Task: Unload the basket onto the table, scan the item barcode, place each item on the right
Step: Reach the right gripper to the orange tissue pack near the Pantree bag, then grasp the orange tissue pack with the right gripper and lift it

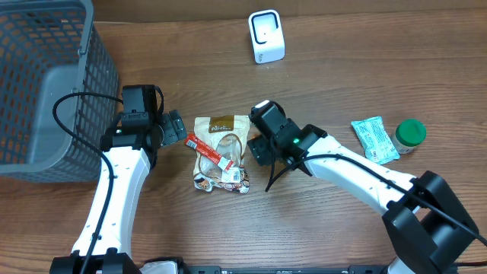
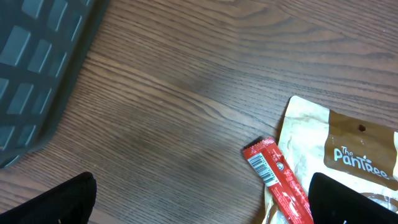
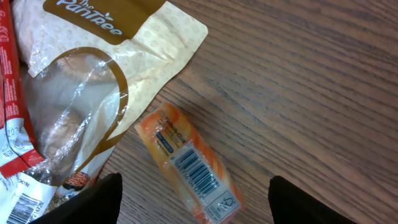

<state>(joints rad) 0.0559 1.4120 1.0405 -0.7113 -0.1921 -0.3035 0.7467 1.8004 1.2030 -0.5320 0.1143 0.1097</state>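
As overhead shows it: left gripper (image 1: 176,128) spread wide and empty, just beside the brown snack pouch (image 1: 222,125); right gripper (image 1: 259,148) at the pouch's other side; white scanner (image 1: 266,36) well beyond both, on the wooden table (image 1: 365,61).
Left wrist: fingers (image 2: 62,202) apart; red stick (image 2: 277,180), barcode up, lies between them, partly over the pouch edge.
Right wrist: fingers (image 3: 323,202) apart, clamping nothing; orange packet (image 3: 189,165) lies flat on the table between them, barcode up, just beside the pouch.
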